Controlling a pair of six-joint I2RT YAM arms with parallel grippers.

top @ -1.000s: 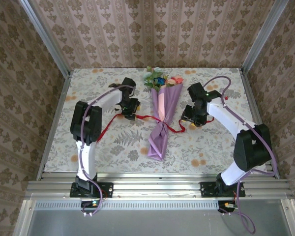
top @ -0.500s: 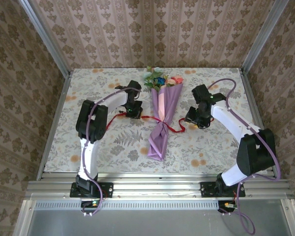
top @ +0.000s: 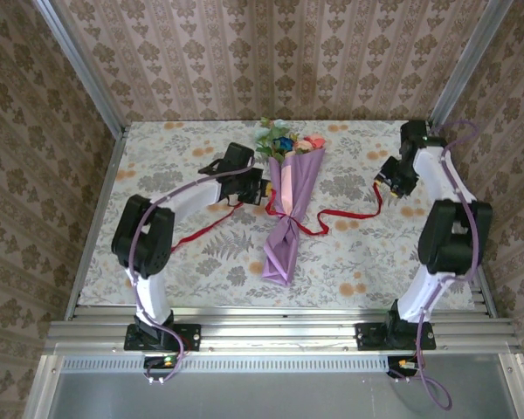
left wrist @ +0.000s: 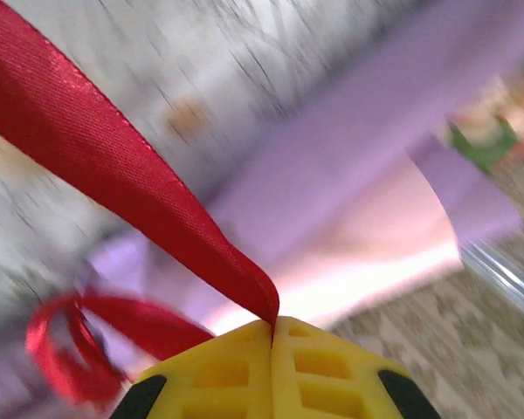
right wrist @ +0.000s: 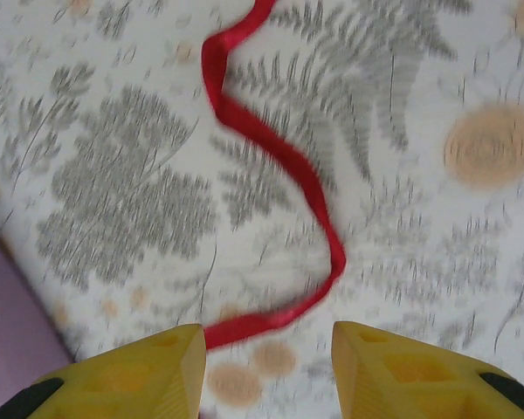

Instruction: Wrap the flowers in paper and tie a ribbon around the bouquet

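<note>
Framing the work area: patterned walls (top: pixel 271 61) on three sides, metal corner posts (top: pixel 80 65), an aluminium rail (top: pixel 279 332) along the near edge. A floral cloth (top: pixel 183 262) covers the surface. The bouquet (top: pixel 286 218) lies mid-surface between the two arms.

Left arm: reaches in from the near left with the elbow bent and the forearm running rightward. The left tool (top: pixel 259 187) sits just beside the bouquet's left edge, near its wide end. In the left wrist view the yellow fingers (left wrist: pixel 227 371) are pressed together, pinching the ribbon (left wrist: pixel 113 166) at their tips. The strand runs straight up and left from the pinch.

Right arm: folded close along the right edge. The right tool (top: pixel 386 179) is well apart from the bouquet, towards the far right corner. Its fingers (right wrist: pixel 157 371) are spread. A ribbon strand snakes over the cloth and ends at the inner edge of one finger; I cannot tell whether it touches.

Bouquet: a narrow lilac paper cone with a pink inner edge, wide end to the far side. Pink, blue and green flowers (top: pixel 284 140) show out of it. The ribbon crosses the cone at its pinched waist. One tail trails to the near left, and the other runs right and rises at the right tool.
</note>
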